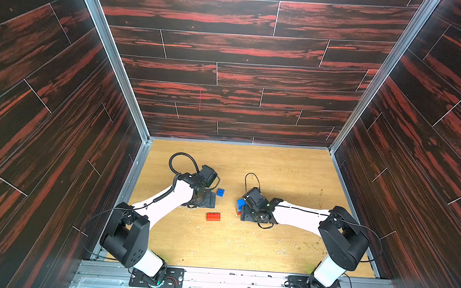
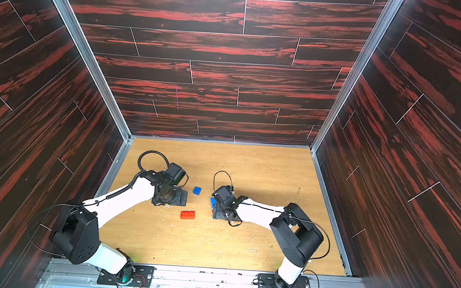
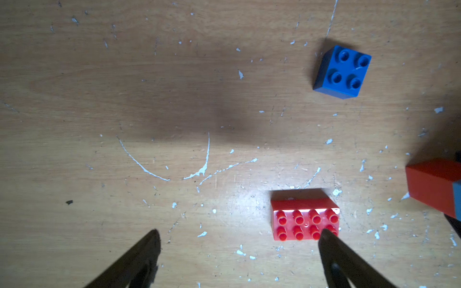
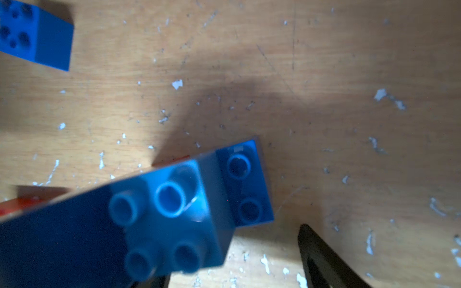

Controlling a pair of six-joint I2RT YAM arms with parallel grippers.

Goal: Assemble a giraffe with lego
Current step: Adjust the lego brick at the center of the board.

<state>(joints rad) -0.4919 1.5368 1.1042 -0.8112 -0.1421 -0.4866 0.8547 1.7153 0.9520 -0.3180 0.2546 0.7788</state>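
Observation:
A partly built giraffe [image 1: 239, 203] stands mid-table: a dark blue brick [image 4: 174, 212] on a light blue long brick [image 4: 245, 184], with a red-orange brick [image 3: 434, 184] below. My right gripper [image 4: 232, 251] is over it, open. One finger [image 4: 324, 259] stands clear of the bricks and the other is mostly hidden under them. A red-orange long brick [image 1: 213, 216] lies studs up beside my open left gripper [image 3: 239, 232], one fingertip [image 3: 324, 237] over its end. A loose dark blue square brick [image 1: 220, 192] lies just beyond.
The scratched wooden table [image 1: 276, 181] is walled in by dark red panels on three sides, with aluminium frame posts [image 1: 141, 133] at the corners. Both arm bases sit on the metal rail [image 1: 242, 279] at the front edge.

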